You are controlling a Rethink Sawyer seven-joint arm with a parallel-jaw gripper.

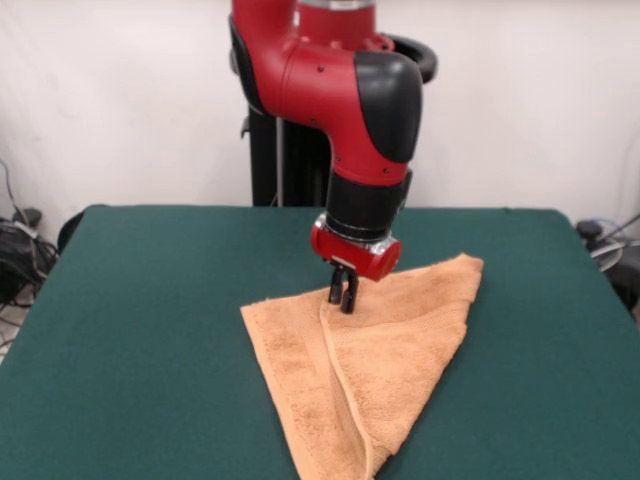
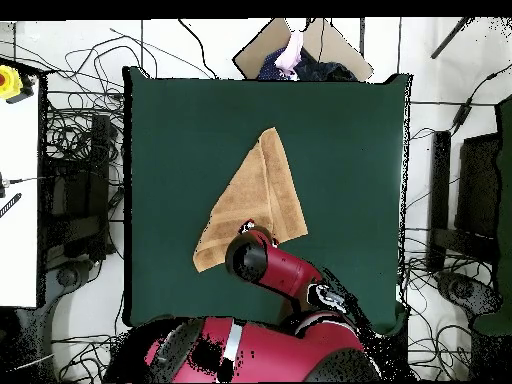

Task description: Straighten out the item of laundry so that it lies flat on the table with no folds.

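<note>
Tool down on the towel, two black fingers close together and pinching a raised ridge of cloth right at the fold's top end. Only a sliver of gap between the tips, fabric bunched in it. From overhead, totally hidden under the red wrist, so no extra info there.

Towel orange-tan terry, fuzzy looped pile, folded over into a rough triangle. Long crease running from the pinch point toward the near edge in the front view, one flap lying over the other. Wide end toward the robot, narrow point aimed at the far side in the overhead view. Definitely not flat, still doubled up along that diagonal.

Bench dark green, felt-like, matte, rectangular with rounded corners. Towel sitting roughly mid-bench, a bit toward the robot's side when seen from above. Loads of bare green on every side, towel edges well clear of the bench edges. Tangle of cables on the floor around the bench.
</note>
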